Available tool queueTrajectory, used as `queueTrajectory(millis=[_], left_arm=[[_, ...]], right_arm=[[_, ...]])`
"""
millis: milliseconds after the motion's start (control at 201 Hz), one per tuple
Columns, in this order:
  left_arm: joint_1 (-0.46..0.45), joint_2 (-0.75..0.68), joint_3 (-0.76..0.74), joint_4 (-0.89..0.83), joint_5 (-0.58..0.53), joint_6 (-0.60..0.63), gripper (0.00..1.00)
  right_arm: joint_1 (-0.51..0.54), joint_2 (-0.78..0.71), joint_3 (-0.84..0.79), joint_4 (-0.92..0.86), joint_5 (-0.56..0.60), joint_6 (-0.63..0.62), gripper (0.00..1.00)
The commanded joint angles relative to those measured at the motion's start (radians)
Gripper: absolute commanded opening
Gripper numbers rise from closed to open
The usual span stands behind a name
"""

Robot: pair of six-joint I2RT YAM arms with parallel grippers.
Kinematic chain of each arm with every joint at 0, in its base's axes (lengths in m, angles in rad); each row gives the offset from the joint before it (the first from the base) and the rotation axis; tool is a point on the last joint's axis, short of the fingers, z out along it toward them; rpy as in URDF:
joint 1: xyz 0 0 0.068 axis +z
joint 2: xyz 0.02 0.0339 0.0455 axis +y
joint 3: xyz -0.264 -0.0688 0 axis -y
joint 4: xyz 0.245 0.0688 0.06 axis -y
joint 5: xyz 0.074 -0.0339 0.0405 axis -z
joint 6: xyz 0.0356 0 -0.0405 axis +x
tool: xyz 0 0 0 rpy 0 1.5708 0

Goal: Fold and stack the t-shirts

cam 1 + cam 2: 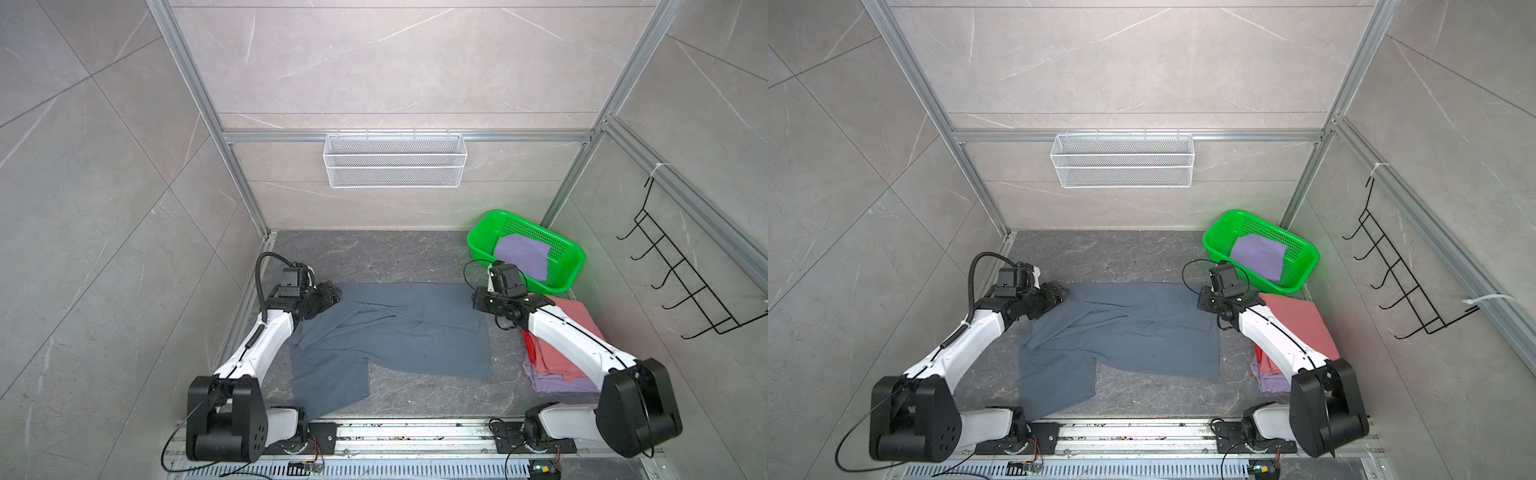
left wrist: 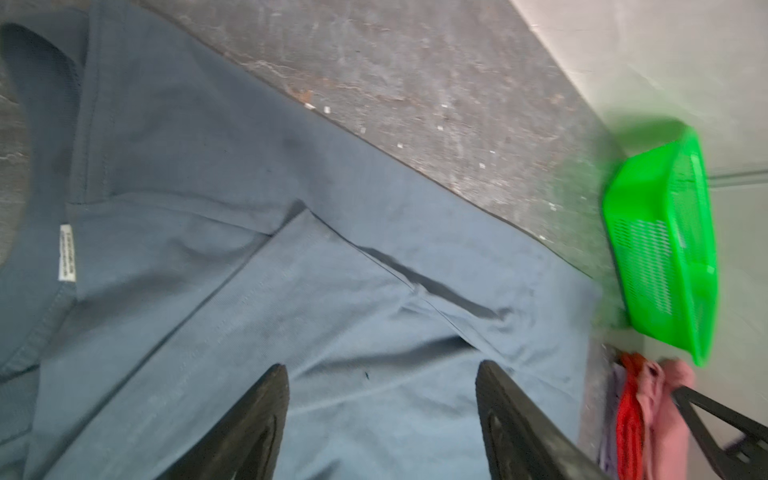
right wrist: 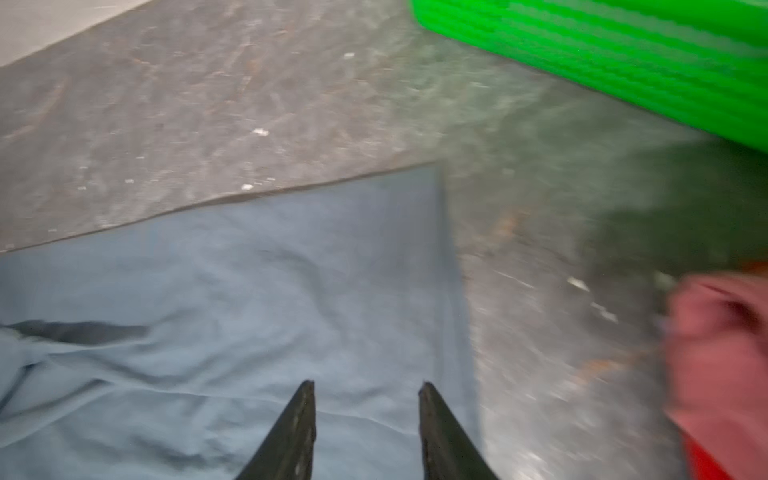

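A large slate blue-grey t-shirt lies spread on the dark table, with one side folded in and a sleeve trailing toward the front left. Its white neck label shows in the left wrist view. My left gripper hovers open over the shirt's far left corner. My right gripper is open above the far right corner, nothing between its fingers. A folded salmon-pink shirt rests on a lavender one at the right, under my right arm. Another lavender shirt lies in the green basket.
The green basket stands tilted at the back right corner. A red cloth peeks from the stack's left edge. A white wire basket hangs on the back wall and a black hook rack on the right wall.
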Motion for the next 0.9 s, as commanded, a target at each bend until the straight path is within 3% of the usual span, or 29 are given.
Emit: queueTrajectory(millis=[0, 154, 538, 697, 891], left_arm=[[-0.009, 0.061, 0.029, 0.010, -0.050, -0.047, 0.75], [-0.013, 0.129, -0.001, 0.053, -0.092, -0.086, 0.76], [0.002, 0.368, 0.028, 0.164, -0.131, -0.174, 0.77], [0.064, 0.466, 0.094, 0.176, -0.115, -0.176, 0.77], [0.144, 0.607, 0.263, 0.163, -0.056, -0.126, 0.77]], right_arm=[[0.072, 0.114, 0.041, 0.063, -0.003, 0.098, 0.44], [0.120, 0.248, 0.060, 0.106, 0.002, 0.201, 0.44], [0.144, 0.484, 0.184, 0.053, 0.019, 0.235, 0.44], [0.143, 0.629, 0.352, 0.020, 0.004, 0.220, 0.44], [0.130, 0.850, 0.680, -0.082, -0.014, 0.177, 0.44]])
